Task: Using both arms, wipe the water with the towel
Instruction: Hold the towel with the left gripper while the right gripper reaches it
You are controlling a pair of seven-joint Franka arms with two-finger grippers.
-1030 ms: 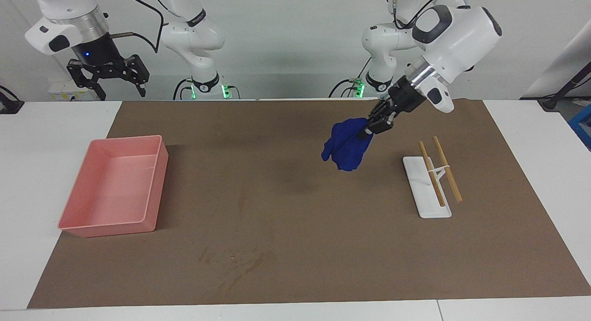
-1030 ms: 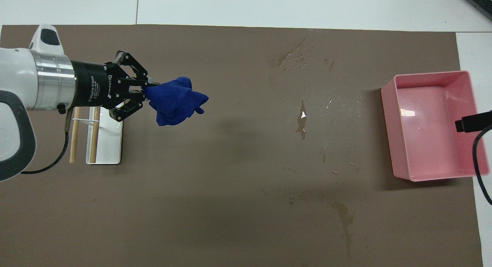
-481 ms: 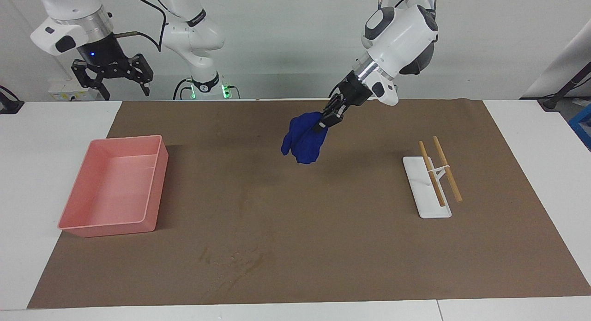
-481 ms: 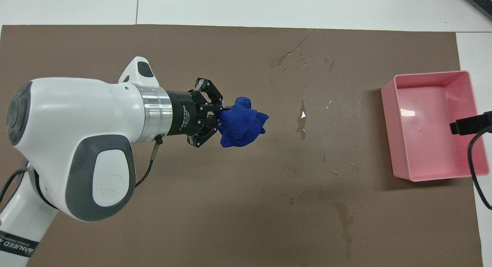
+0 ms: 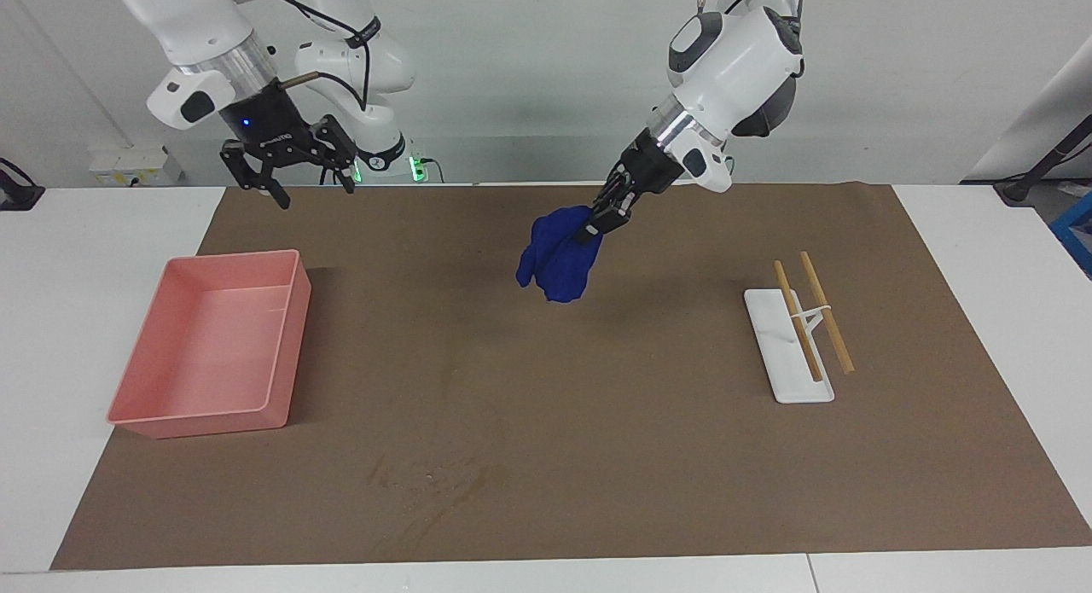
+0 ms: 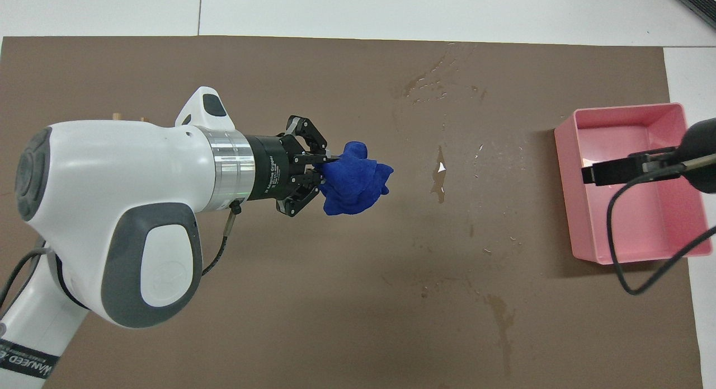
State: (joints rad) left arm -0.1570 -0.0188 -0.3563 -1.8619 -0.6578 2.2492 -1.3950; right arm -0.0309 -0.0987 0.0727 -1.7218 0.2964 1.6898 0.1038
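My left claw (image 5: 595, 223) is clamped on the towel (image 5: 556, 260), a bunched blue lump hanging in the air just above centre of the facing view, over bare brown mat (image 5: 597, 456) and clear of the surface (image 5: 77, 260). From overhead the towel (image 6: 353, 179) sits a little left of centre, with streaks of water (image 6: 439, 176) on the mat to its right and toward the top of the frame. My right claw (image 5: 290, 171) hangs at the upper left of the facing view, over the mat's edge above the pink tray (image 5: 209, 418), fingers spread and holding nothing; overhead I see only part of it, over the tray at the right edge, I think. A white holder (image 5: 781, 354) with two wooden sticks (image 5: 812, 316) lies at the right
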